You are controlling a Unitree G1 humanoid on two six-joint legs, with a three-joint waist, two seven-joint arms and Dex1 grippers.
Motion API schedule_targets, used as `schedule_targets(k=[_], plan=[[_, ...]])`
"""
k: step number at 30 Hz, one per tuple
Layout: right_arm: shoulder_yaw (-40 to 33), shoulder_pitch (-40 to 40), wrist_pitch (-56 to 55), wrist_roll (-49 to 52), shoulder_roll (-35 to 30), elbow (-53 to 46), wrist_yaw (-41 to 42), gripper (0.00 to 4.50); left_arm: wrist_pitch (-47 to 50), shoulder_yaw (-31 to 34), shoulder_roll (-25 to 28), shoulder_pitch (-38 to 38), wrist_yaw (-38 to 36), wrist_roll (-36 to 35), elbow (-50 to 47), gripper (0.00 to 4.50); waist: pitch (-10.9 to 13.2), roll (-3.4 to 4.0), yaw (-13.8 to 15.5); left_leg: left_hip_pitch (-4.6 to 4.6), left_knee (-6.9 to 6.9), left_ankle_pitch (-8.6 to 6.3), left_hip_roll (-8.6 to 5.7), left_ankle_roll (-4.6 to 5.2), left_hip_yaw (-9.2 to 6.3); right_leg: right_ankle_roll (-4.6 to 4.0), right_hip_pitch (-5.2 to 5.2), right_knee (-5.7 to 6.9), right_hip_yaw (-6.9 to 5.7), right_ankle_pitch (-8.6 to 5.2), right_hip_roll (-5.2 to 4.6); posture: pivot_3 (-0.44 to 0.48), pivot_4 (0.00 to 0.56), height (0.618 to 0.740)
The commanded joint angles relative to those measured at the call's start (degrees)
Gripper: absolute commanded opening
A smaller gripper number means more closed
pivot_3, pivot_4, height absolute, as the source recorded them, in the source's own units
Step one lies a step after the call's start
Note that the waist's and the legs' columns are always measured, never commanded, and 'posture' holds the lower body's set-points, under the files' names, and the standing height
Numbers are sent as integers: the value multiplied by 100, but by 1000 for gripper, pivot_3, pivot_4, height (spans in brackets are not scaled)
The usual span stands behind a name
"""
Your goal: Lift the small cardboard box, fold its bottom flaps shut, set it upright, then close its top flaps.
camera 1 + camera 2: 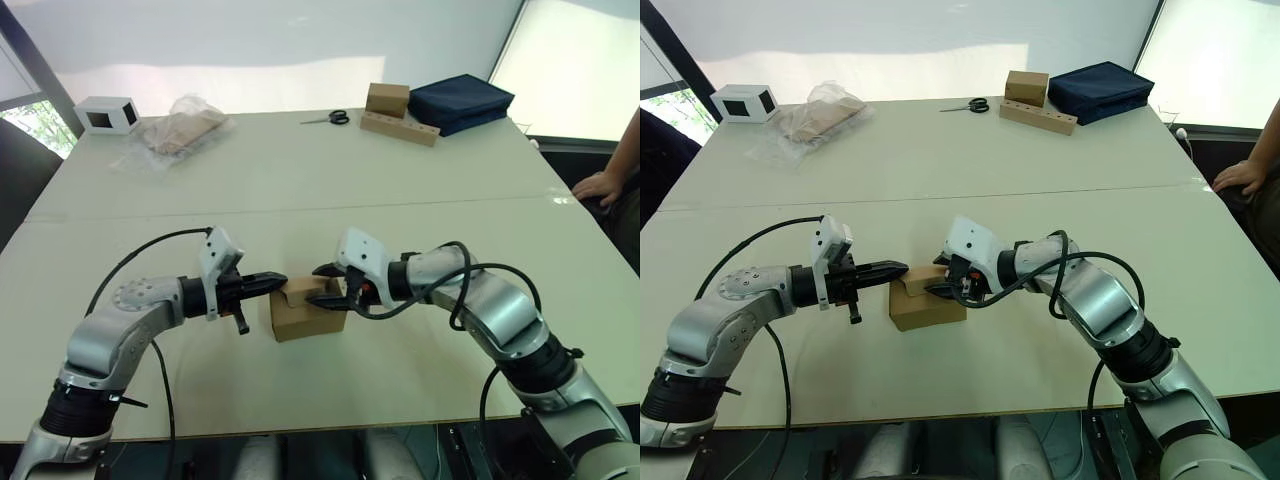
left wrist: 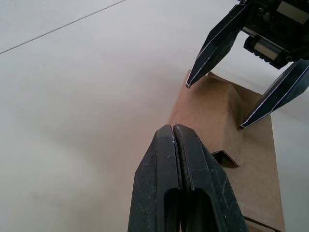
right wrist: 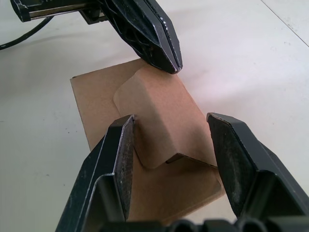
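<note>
Small cardboard box (image 1: 308, 310) sitting on tabletop (image 1: 300, 180) near front edge, between both arms, top flap bulging up, not flat. Left pincer (image 1: 268, 284) w/ fingers pressed together, holding nothing, tips at box's left top edge; right pincer (image 3: 171, 140) partly open, straddling raised flap from opp. side, one finger (image 3: 118, 159) touching flap's side. Far end of tabletop: scissors (image 1: 328, 118), white box (image 1: 106, 114), plastic bag (image 1: 178, 130), dark blue case (image 1: 460, 102).

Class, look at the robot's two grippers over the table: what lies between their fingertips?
The small cardboard box lies between the shut left gripper and the open right gripper. Both eye views show this, and each wrist view shows its raised flap.
</note>
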Motion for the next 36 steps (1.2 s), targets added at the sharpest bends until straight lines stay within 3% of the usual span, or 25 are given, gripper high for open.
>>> schedule_targets(k=[1,24,36], plan=[[82,-116,-129,-240,-10,24,-42,2425,-79,59,-26,-34,8,-1,-54,0,0,0,-1,0,0,0,0,0,0,0,0,0,0,0,0,0,150,740],[408,43,-986,-1092,-145,114,89,2425,47,212,-214,-163,154,-156,26,0,0,0,3,1,1,1,0,-1,-1,0,1,1,0,0,0,0,150,740],[92,156,-459,-691,96,-84,146,2425,-51,-77,-57,-53,66,79,-98,0,-1,-1,1,1,1,1,0,-2,-2,0,1,1,-1,0,0,0,150,740]])
